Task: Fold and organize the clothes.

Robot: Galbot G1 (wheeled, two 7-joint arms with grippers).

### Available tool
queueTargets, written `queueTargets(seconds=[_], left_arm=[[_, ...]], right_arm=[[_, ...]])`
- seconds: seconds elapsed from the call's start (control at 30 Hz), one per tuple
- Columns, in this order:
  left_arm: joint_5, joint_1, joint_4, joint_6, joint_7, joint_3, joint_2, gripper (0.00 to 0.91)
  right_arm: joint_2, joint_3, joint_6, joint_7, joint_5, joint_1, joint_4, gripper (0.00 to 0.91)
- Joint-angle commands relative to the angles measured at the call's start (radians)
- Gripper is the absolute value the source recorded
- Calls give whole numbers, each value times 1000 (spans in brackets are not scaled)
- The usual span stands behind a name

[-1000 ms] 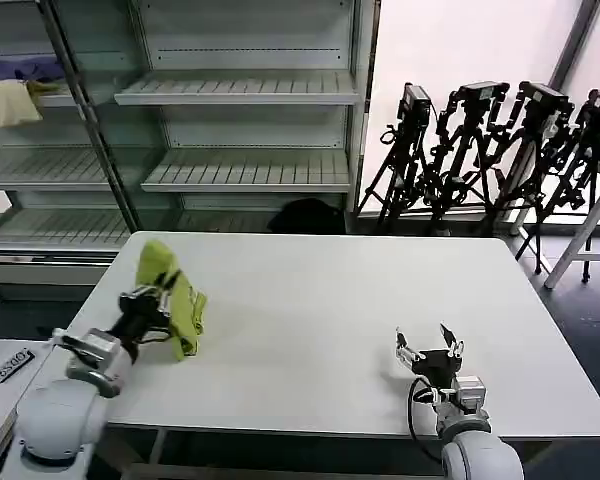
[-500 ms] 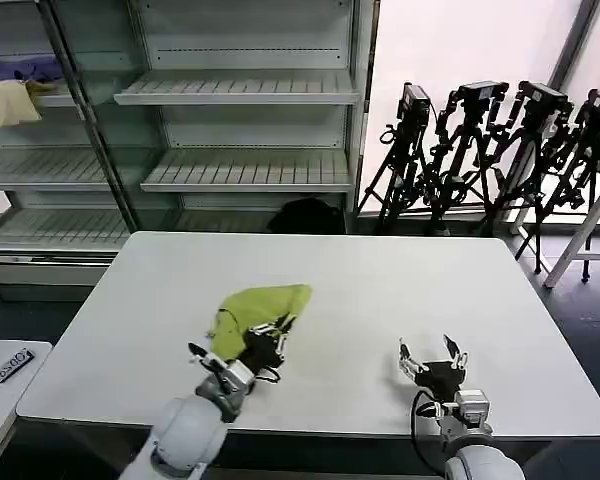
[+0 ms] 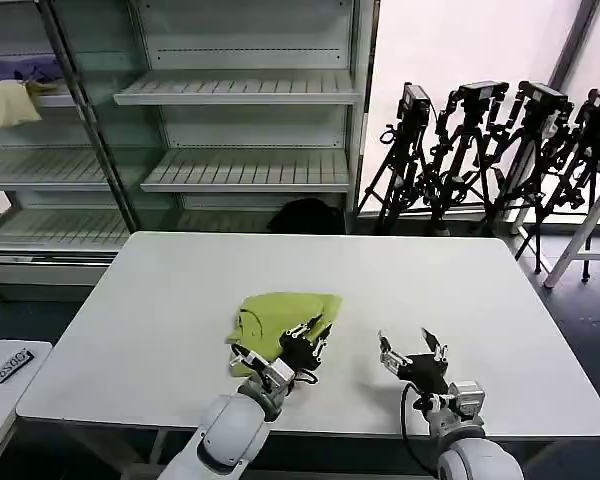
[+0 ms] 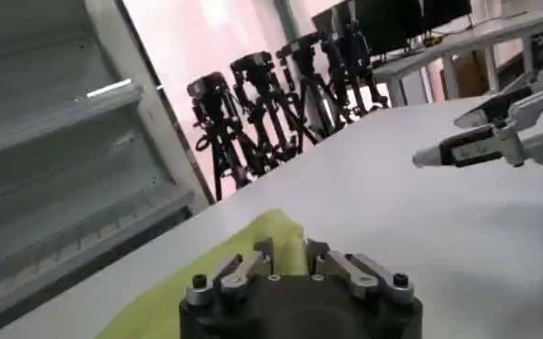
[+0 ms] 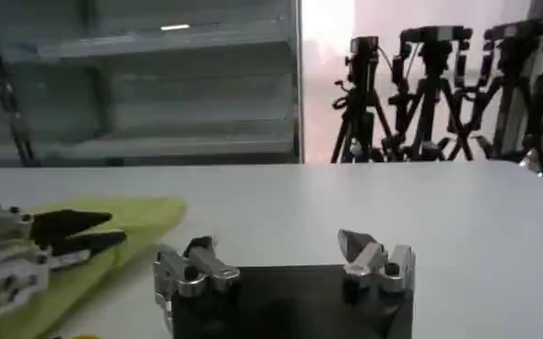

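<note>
We find the left claw (image 3: 308, 340) low over the table (image 3: 160, 300), near the front edge and a little left of centre, with its dark fingers closed on the near right edge of the T-shirt (image 3: 280, 318). In the left wrist view the fingertips of that claw (image 4: 288, 256) sit drawn together against a fold of the lime fabric (image 4: 253, 247), so we record the grip as closed on the cloth.

The T-shirt lies folded and fairly flat on the table, with most of its mass to the left of and behind the claw. Its surface is creased and doubled over itself; we can make out no print on the side facing up. In the right wrist view the garment (image 5: 137, 221) appears as a flat yellow-green fold beside the dark fingers of the left claw.

The right claw (image 3: 410, 352) hovers just above the table to the right of the T-shirt, clear of the fabric. Its two fingers stand spread apart (the right wrist view (image 5: 285, 260) shows a wide gap between them) and hold nothing.

Behind the table stand grey shelving (image 3: 240, 130) and a row of black tripods (image 3: 490, 150).
</note>
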Motion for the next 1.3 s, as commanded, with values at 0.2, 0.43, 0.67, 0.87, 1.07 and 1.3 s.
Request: queueTargets(seconds=[0.2, 0.43, 0.67, 0.87, 1.07, 1.3], left_arm=[[-122, -17, -71, 21, -37, -40, 16, 907], [-219, -15, -176, 30, -39, -185, 88, 907], [-300, 79, -268, 19, -29, -429, 96, 907], [-318, 177, -307, -21, -17, -528, 78, 907], [-350, 236, -301, -49, -17, -579, 48, 907], [-358, 258, -290, -57, -18, -594, 46, 907]], right_arm=[[19, -84, -90, 45, 259, 13, -1, 907], [7, -135, -91, 144, 440, 28, -16, 907], [4, -209, -91, 257, 545, 55, -36, 907], [7, -246, -90, 299, 432, 84, -71, 907], [11, -228, -94, 299, 361, 168, -130, 907], [8, -217, -94, 373, 470, 199, -214, 907]])
